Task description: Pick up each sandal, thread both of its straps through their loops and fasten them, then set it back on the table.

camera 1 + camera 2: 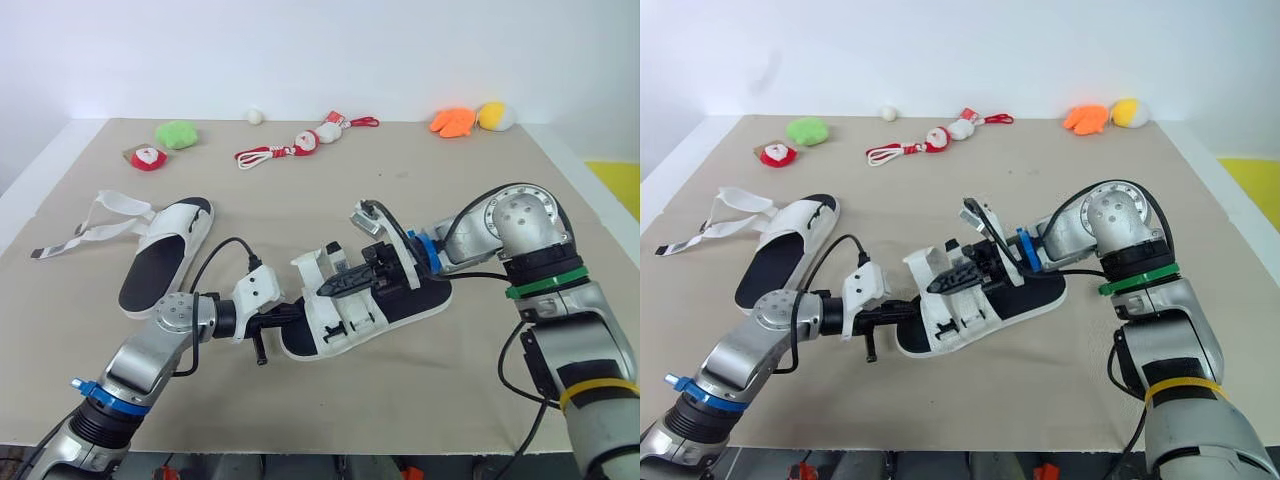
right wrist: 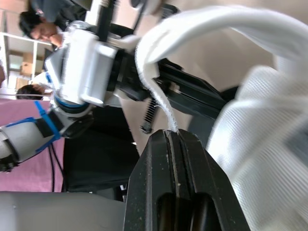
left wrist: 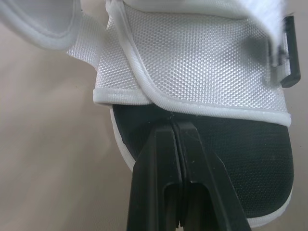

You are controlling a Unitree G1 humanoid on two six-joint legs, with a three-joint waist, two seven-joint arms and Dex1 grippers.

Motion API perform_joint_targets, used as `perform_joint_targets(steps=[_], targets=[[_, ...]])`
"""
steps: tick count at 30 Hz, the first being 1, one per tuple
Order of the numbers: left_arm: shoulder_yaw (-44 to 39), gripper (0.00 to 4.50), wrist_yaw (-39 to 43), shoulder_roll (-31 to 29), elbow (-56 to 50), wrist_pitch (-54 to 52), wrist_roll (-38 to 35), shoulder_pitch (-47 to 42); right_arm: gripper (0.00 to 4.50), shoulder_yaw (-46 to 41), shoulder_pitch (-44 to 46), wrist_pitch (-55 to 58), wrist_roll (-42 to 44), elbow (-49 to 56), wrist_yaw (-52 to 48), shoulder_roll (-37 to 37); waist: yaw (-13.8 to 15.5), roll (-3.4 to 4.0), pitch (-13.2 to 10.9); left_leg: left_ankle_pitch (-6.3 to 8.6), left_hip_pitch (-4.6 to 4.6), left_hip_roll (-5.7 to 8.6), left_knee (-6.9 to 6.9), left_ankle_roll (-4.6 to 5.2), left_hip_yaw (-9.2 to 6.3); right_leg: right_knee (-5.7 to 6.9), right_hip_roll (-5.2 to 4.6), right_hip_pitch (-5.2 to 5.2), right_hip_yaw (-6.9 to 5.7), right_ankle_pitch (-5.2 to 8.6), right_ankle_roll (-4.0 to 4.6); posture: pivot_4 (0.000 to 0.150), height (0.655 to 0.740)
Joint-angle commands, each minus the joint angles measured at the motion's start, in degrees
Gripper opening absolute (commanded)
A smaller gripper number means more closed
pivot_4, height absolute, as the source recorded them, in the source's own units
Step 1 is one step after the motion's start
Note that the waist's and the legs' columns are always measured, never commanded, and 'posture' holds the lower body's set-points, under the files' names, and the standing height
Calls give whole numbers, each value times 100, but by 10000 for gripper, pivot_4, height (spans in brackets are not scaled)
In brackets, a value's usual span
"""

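Near sandal [image 1: 372, 308] lies mid-table, toe end toward the left arm, white mesh bands up, black insole showing. Left gripper [image 3: 175, 131] sits at the toe, fingers pressed together against the hem of the front band; whether any fabric is caught between them is hard to tell. Right gripper [image 2: 169, 135] reaches in over the sandal's middle, fingers closed tight on the end of a white strap [image 2: 153, 79] that arches up from it. Second sandal [image 1: 165, 256] rests flat well to the left on the tan table [image 1: 450, 385], its straps loose and trailing outward. Small plush toys [image 1: 177, 134] line the far edge.
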State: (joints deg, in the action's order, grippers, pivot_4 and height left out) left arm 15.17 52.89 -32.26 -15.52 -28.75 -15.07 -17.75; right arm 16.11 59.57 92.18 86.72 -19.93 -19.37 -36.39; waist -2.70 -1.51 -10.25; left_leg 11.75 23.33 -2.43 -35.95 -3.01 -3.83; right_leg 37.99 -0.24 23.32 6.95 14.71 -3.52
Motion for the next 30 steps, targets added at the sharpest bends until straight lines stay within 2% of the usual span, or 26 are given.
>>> perform_joint_targets(steps=[1, 6, 13, 21, 30], targets=[[385, 0, 27, -5, 217, -151, 180, 214, 642, 176, -153, 32, 273, 312, 178, -211, 0, 0, 0, 0, 0, 1, 0, 0, 0, 0, -1, 0, 0, 0, 1, 1500, 7400], [409, 0, 25, -5, 217, -144, 192, 234, 642, 187, -344, 32, 287, 502, 410, -282, 0, 0, 0, 2, 0, 1, 1, 4, 0, 0, -1, -1, 0, 3, 3, 1500, 7400], [424, 0, 29, -15, 248, -122, 215, 202, 642, -167, -680, -97, -762, 1535, 610, -141, 10, 1, 1, 4, 1, 3, 2, 5, -2, -3, -4, -1, -2, 7, 4, 1500, 7400], [428, 0, 29, -9, 252, -115, 243, 203, 642, -392, -799, -302, -1636, 2231, -50, -27, 9, 1, 2, 4, 0, 3, 2, 6, -4, -3, -4, -2, -4, 7, 3, 1500, 7400], [427, 0, 21, 15, 291, -86, 275, 186, 642, -481, -606, -505, -2432, 2430, -530, 132, 10, 1, 1, 4, 0, 4, 2, 6, -5, -3, -5, -3, -4, 6, 2, 1500, 7400]])
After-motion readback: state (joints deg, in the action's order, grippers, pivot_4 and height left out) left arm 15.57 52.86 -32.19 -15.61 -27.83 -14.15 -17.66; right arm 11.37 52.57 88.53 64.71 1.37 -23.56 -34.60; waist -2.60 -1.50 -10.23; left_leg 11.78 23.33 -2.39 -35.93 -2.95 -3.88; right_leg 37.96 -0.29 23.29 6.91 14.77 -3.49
